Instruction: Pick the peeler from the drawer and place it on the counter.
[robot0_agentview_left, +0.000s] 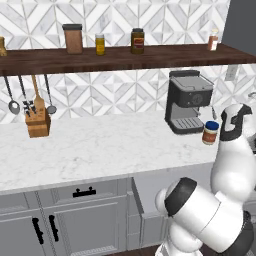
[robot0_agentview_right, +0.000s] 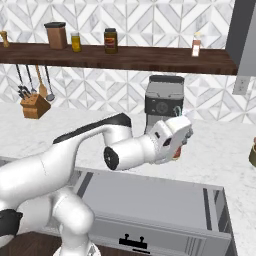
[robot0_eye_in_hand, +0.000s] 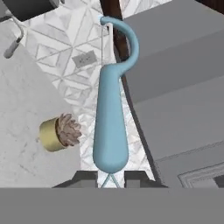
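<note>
White marble counter, patterned tile wall — gripper pinching the blue peeler.

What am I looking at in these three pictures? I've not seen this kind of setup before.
It is a rendered kitchen with a white robot arm on a driving base. Two pictures come from cameras on the base, behind the arm to its left and right; the third looks along the gripper itself. In that hand view the gripper is shut on the light blue peeler, lifted up, with the counter on one side and grey cabinetry on the other. The right base view shows the open drawer below the arm. On the marble counter stand a coffee machine, a knife block, a small jar and a small potted plant. Jars sit on the wooden shelf above.
</note>
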